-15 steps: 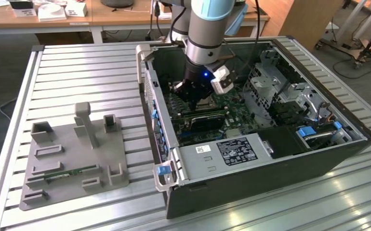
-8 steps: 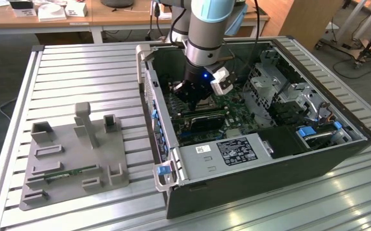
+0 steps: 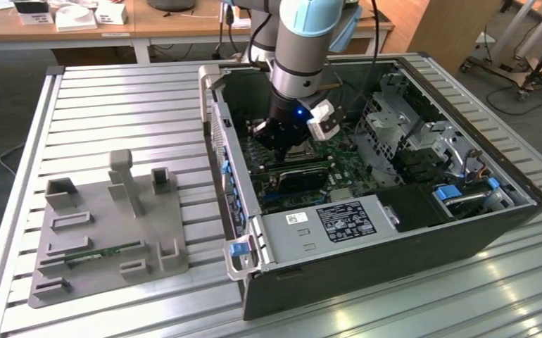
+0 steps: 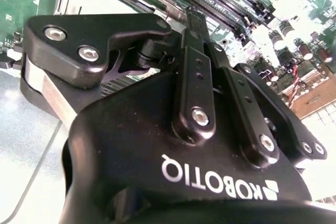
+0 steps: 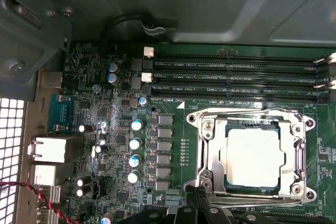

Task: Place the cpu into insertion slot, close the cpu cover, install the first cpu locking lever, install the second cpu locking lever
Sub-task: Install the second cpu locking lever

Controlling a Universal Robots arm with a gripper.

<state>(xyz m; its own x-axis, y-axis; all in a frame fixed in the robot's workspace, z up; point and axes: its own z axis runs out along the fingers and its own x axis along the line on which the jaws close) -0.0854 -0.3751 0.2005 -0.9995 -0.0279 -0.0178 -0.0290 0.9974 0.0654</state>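
In the exterior view, the arm reaches into the open computer case (image 3: pixel 383 211) on the slatted worktop (image 3: pixel 111 98); the tool (image 3: pixel 285 137) hides the socket. In the first wrist view, the cpu (image 5: pixel 253 157) sits in the insertion slot (image 5: pixel 251 127) under the lowered cpu cover (image 5: pixel 252 114) (memory slots at twelve o'clock). In the second wrist view, the tool's (image 4: pixel 190 17) fingers look clenched, tip partly hidden.

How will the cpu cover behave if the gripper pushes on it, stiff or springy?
The cpu cover looks like thin silver sheet metal with a large window around the cpu, so it probably flexes slightly. It lies flat over the insertion slot, so a downward push likely meets firm support. Its glossy finish may be slippery for the gripper.
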